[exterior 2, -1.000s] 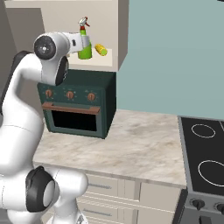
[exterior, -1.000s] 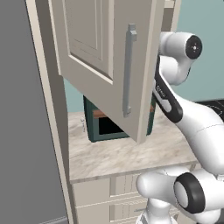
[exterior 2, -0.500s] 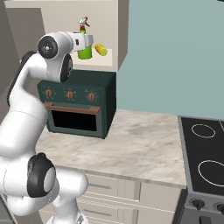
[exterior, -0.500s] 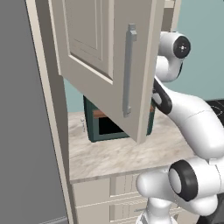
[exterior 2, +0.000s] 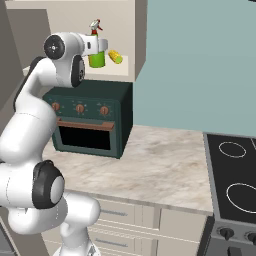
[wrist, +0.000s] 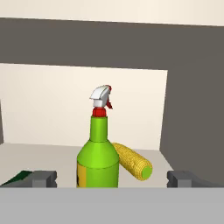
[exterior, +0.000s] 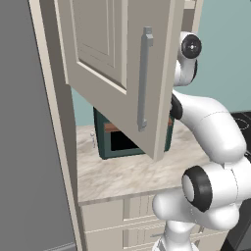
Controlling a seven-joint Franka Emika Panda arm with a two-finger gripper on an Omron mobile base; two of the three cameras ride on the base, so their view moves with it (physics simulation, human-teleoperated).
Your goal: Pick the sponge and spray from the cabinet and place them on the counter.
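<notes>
My arm is reaching upward and forward, elbow bent, wrist level. My claw is pointing horizontally, its fingertips standing wide apart, gripping nothing.

Two rear base views flanking the arm; hand view close into cabinet

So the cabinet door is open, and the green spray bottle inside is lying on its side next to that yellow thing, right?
Not quite. The spray stands upright on the cabinet shelf, as the hand view shows. The rest holds: the door is open, and a yellow corn cob lies beside the bottle.
</notes>
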